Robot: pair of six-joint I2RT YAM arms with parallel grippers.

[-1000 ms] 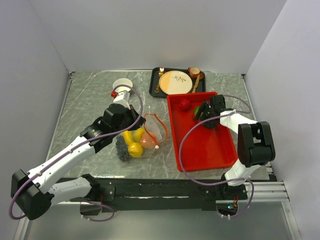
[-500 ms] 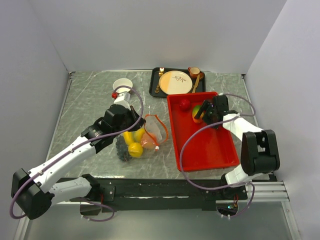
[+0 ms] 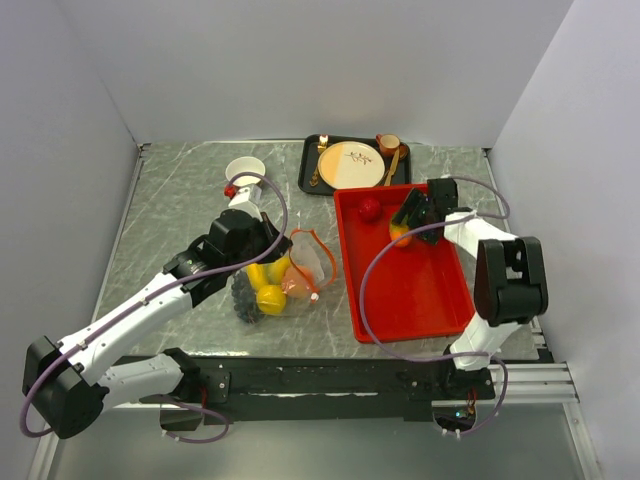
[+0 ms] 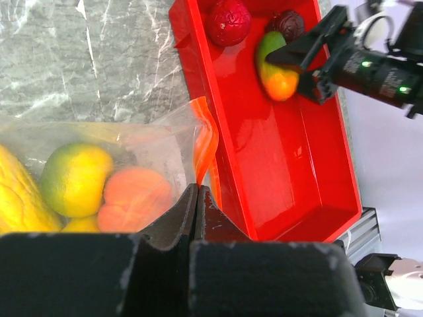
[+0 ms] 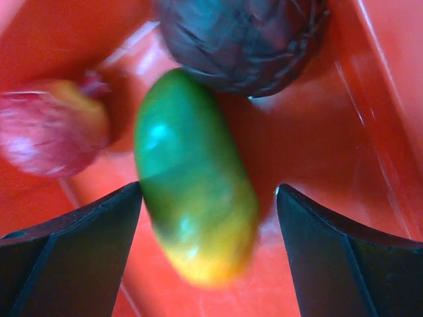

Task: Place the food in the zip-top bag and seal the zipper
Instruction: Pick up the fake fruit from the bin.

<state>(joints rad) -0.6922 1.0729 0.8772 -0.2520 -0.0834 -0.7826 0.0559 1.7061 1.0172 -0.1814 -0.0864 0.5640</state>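
The clear zip-top bag [image 3: 290, 270] lies on the table left of the red tray [image 3: 410, 290]. It holds a lemon [image 3: 270, 297], a peach [image 3: 295, 285], a dark grape bunch [image 3: 244, 300] and a yellow piece. My left gripper [image 4: 198, 191] is shut on the bag's edge by the orange-red zipper [image 4: 206, 142], and the mouth stands open. My right gripper [image 5: 208, 190] is open around the orange-green mango [image 5: 195, 205] in the tray, with a gap at the right finger [image 5: 350, 257]. The dark plum [image 5: 241, 39] and red apple [image 5: 53, 135] lie just beyond.
A black tray [image 3: 306, 180] with a cream plate [image 3: 352, 163], cutlery and a small cup stands behind the red tray. A white cup [image 3: 245, 170] and a small red piece [image 3: 228, 188] are at the back left. Walls close in on three sides.
My right gripper has shifted a little toward the far end of the red tray, and the mango now shows between its fingers. The left arm and the bag have stayed put.
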